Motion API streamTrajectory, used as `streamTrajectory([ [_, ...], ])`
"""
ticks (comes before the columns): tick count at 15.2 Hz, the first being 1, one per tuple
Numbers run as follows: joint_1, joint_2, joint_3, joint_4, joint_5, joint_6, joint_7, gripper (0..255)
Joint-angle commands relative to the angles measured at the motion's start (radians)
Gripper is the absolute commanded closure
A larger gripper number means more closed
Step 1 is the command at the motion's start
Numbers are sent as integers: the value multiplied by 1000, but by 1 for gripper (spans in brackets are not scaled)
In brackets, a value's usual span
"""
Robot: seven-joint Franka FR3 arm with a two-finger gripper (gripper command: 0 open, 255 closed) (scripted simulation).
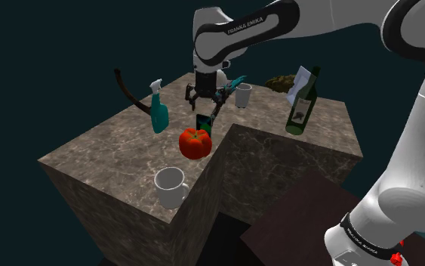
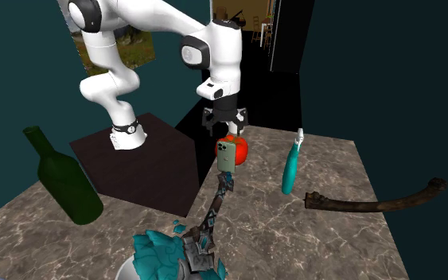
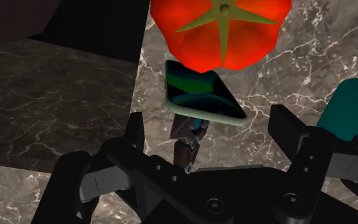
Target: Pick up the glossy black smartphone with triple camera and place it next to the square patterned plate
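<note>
Directly beneath the jaws, which stand wide apart and touch nothing, the smartphone (image 3: 201, 89) stands nearly upright on the counter (image 3: 311, 57). Its long axis points up at them and its width lies across their gap. It is beside the tomato (image 3: 222, 28). Its screen is glossy dark green-black, its rim pale green.

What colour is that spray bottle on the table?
The spray bottle is teal with a white trigger top, clearest in the shoulder view.
</note>
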Motion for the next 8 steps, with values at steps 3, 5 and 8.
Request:
streamTrajectory([
  [3,3,39,-5,4,-13,35,18,0],
  [5,3,48,-6,-12,-15,59,19,0],
  [8,4,60,-7,-31,-19,90,22,0],
])
